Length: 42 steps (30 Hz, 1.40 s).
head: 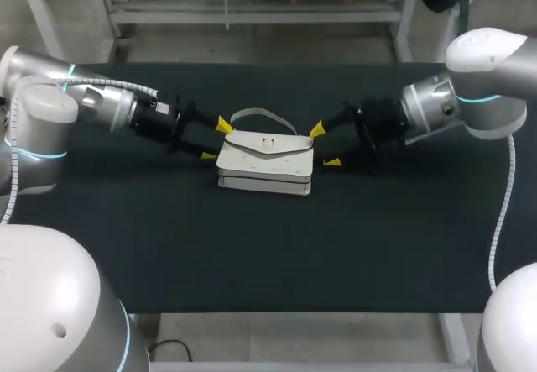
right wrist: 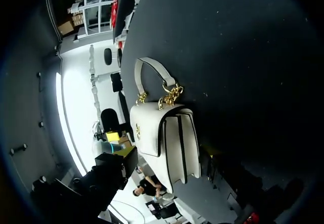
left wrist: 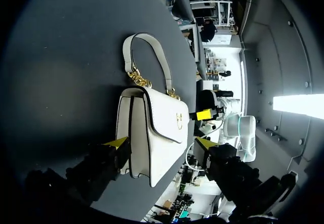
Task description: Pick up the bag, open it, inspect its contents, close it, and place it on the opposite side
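A white bag (head: pixel 266 164) lies at the middle of the frame in the head view, on the dark counter (head: pixel 168 238). It appears to rest on its back with the flap (head: pixel 252 147) facing up and closed, a small gold clasp (head: pixel 268 143) at the flap's centre. Its handle (head: pixel 264 118) arches toward the upper part of the frame. Gold chain links (left wrist: pixel 135 77) join the handle to the body.

The left arm (head: pixel 101 103) comes in from the left of the frame. The left end effector (head: pixel 216 140) is at the bag's left end with its fingers spread. In the left wrist view that end of the bag lies between the fingers. One yellow tip (left wrist: pixel 116 143) is low by the counter, just beside the bag's back panel, and I cannot tell whether it touches. The other tip stands apart from the flap side, so this end effector is open and grips nothing.

The right arm (head: pixel 453 103) enters from the right of the frame, with the right end effector (head: pixel 325 145) at the bag's right end. It too is open. In the head view one tip is near the bag's upper right corner and the other is clear of the bag. In the right wrist view the bag's end lies between the spread fingers, and the finger on the flap side is apart from the flap.
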{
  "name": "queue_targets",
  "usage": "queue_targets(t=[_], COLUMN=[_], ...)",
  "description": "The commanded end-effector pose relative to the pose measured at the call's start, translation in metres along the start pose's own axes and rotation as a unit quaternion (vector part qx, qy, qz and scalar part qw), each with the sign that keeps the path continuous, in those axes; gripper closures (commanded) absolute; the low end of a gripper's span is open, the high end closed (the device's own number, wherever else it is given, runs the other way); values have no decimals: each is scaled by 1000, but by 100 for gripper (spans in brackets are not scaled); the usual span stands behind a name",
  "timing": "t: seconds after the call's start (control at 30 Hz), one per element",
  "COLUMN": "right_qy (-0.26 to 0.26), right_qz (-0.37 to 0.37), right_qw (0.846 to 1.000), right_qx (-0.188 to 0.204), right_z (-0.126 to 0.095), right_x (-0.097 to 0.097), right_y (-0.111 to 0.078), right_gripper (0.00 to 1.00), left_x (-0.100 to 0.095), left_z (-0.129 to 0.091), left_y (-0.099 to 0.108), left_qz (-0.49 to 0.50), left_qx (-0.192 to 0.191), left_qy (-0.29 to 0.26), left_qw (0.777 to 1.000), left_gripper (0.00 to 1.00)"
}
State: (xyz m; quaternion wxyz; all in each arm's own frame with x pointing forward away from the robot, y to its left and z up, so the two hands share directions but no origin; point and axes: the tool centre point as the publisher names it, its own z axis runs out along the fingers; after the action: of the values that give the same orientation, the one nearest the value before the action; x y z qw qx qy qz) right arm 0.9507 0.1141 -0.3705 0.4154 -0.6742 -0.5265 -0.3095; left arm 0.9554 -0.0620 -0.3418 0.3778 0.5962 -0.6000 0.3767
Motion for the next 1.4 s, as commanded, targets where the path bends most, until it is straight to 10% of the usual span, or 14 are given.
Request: queue_targets(t=[0.03, 0.2, 0.77, 0.9, 0.97, 1.4], right_qy=[-14, -35, -53, -57, -57, -52], right_qz=[-3, -8, -27, -34, -37, -85], right_qw=[1000, 999, 998, 998, 997, 991], right_qx=[-9, -5, 11, 20, 23, 89], right_z=[-12, -23, -38, -39, -41, -51], right_x=[1, -3, -6, -6, -6, -10], right_y=[-8, -7, -10, -10, -9, -9], right_gripper=[0, 0, 0, 0, 0, 0], left_x=[6, 2, -11, -13, -13, -21], left_z=[-3, 5, 13, 14, 15, 9], left_y=[15, 17, 4, 2, 2, 6], left_qz=[6, 4, -16, -19, -19, -29], left_qx=[23, 10, -16, -25, -28, -29], left_qy=[-12, -30, -29, -27, -27, -32], left_qw=[1000, 999, 999, 999, 999, 999], left_gripper=[22, 45, 58, 73, 100, 100])
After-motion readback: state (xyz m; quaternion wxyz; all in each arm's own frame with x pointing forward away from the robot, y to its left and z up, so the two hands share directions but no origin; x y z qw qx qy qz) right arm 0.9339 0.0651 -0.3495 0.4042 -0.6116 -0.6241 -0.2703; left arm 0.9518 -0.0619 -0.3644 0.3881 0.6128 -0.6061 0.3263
